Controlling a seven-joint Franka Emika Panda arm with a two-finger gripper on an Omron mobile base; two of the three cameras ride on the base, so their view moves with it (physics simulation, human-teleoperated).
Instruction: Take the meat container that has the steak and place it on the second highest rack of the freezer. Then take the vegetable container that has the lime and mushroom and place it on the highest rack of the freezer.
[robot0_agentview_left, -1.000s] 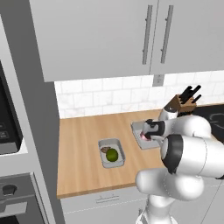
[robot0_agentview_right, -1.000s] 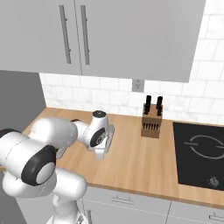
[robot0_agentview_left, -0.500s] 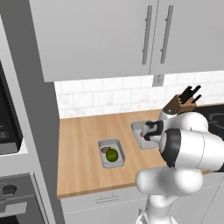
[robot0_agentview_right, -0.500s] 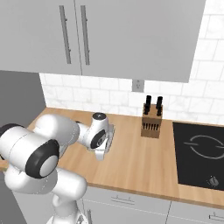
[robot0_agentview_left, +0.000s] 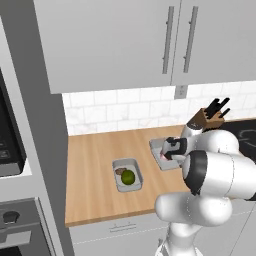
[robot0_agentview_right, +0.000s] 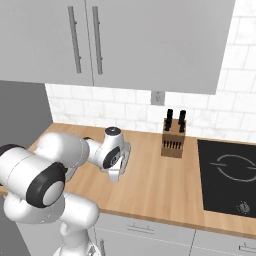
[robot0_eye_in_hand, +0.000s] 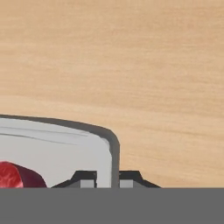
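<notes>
The meat container (robot0_agentview_left: 159, 147) is a grey tray on the wooden counter, with the red steak (robot0_agentview_left: 164, 158) inside and my arm partly covering it. In the hand view its rim (robot0_eye_in_hand: 114, 146) runs between my fingertips (robot0_eye_in_hand: 85, 177), and the steak (robot0_eye_in_hand: 13, 176) lies at the lower left. My gripper (robot0_eye_in_hand: 108, 178) is low over the tray's edge with its jaws narrowed onto the wall; the hand (robot0_agentview_right: 114, 156) hides the tray from the right. The vegetable container (robot0_agentview_left: 127, 184) sits to the left, holding the dark-green lime (robot0_agentview_left: 129, 177) and the brown mushroom (robot0_agentview_left: 120, 171). The freezer and its racks are out of view.
A knife block (robot0_agentview_right: 174, 141) stands at the back of the counter (robot0_agentview_right: 165, 190), with a black hob (robot0_agentview_right: 230, 175) to its right. White wall cupboards (robot0_agentview_left: 150, 40) hang overhead. A tall grey panel with oven fronts (robot0_agentview_left: 10, 150) borders the counter on the left.
My arm's elbow has shifted slightly left while the hand stays at the meat tray. Both containers lie where they were.
</notes>
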